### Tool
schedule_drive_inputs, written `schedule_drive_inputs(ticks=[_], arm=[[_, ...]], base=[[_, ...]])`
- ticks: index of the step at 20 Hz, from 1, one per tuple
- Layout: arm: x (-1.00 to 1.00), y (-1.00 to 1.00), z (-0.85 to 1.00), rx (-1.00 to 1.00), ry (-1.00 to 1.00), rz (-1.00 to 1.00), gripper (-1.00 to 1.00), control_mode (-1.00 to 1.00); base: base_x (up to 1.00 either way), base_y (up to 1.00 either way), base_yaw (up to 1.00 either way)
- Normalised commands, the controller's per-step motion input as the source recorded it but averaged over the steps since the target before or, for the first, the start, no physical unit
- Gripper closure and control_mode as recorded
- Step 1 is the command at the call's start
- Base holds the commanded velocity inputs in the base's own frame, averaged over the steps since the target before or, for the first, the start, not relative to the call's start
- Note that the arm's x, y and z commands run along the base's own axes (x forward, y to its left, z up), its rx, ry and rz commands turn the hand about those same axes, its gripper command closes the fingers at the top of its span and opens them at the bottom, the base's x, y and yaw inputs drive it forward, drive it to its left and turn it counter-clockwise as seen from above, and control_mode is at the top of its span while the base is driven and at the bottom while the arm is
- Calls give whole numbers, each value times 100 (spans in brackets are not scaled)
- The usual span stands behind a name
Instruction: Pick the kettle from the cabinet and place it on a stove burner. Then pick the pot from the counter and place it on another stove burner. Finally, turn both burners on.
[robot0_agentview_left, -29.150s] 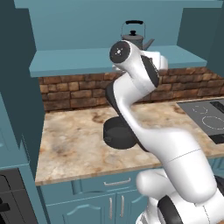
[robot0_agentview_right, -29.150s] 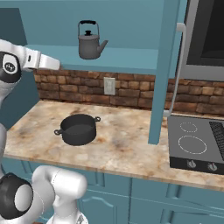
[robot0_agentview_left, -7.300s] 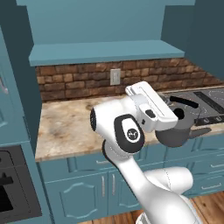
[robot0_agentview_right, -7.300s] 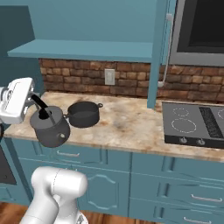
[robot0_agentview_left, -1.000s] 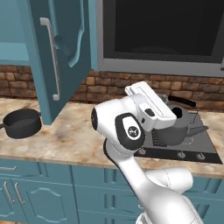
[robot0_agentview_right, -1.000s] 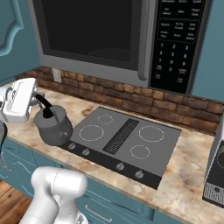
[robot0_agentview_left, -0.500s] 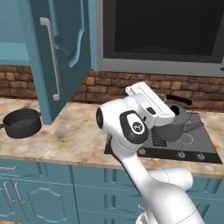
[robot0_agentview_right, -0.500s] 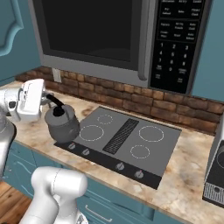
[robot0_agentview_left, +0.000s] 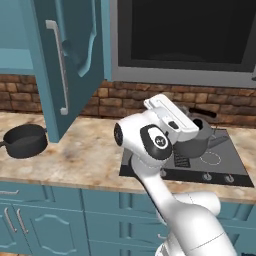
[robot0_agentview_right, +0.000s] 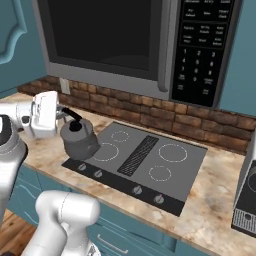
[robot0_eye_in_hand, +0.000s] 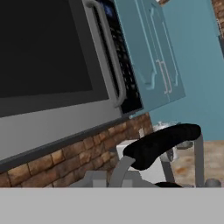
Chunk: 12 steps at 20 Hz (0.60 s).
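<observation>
you're looking at the pincer pinching the kettle by its black handle, the jaws pressed tight on it; the fingertips themselves are hiding behind the white hand, so you're reading the grip from the handle sitting right in front of the hand camera. the kettle is hanging just below and ahead of the pincer, body upright, its base sitting at the near left corner of the cooktop, overlapping the edge of the front left burner ring; you cannot tell whether it is touching the glass or hovering just off it. in the left base view the kettle is tucking in behind the hand, over the dark cooktop. the pot is resting well apart from the pincer, far off to its left on the marbled counter, beside the open cabinet door. the microwave is sitting above the pincer.
</observation>
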Motion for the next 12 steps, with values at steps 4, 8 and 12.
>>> schedule_drive_inputs(ticks=[4, 8, 12], arm=[[41, 0, 0, 0, 0, 1, 100, -100], [37, 0, 0, 0, 0, 2, 100, -100], [34, 0, -1, 0, 0, 2, 100, -100]], base=[[0, 0, 0], [0, 0, 0], [0, 0, 0]])
